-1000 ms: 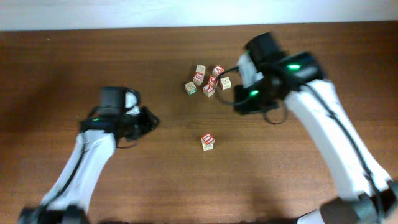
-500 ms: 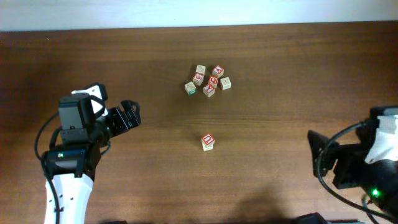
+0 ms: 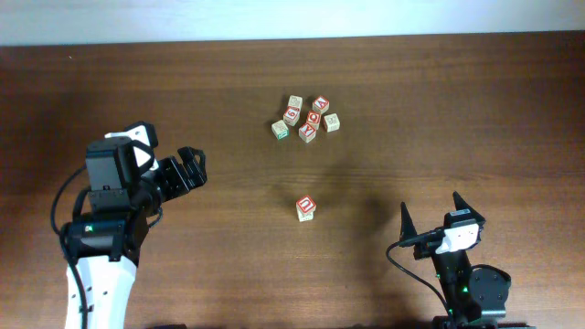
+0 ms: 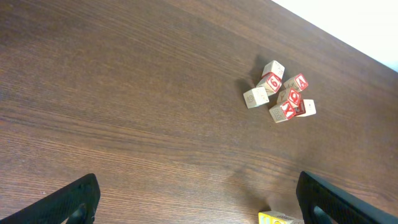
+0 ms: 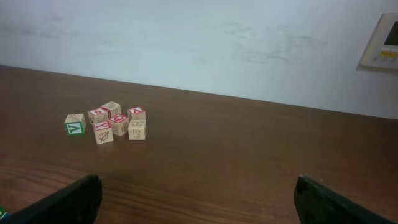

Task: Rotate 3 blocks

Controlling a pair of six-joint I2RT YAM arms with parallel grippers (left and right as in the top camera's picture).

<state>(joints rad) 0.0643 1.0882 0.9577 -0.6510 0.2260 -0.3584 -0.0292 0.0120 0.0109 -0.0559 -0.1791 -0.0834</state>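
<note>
A dark brown wooden table (image 3: 457, 91) with a fine lengthwise grain meets a plain white wall (image 5: 199, 43), where one beige plastic panel (image 5: 380, 41) hangs at the far right. Two white-and-black robot arms flank the scene: the left arm (image 3: 101, 256) at the table's left edge and the right arm (image 3: 471, 288) at the near right. The left gripper (image 3: 190, 170) and the right gripper (image 3: 430, 212) both stand released, black fingers spread wide and well apart from the blocks. Nine small wooden alphabet cubes are out. Seven form a tight cluster (image 3: 307, 117) toward the wall side, several red-framed, with a pale green-printed cube (image 3: 280, 129) at its left edge. A stack of two cubes, the upper one red-topped, sits alone mid-table between the arms.
</note>
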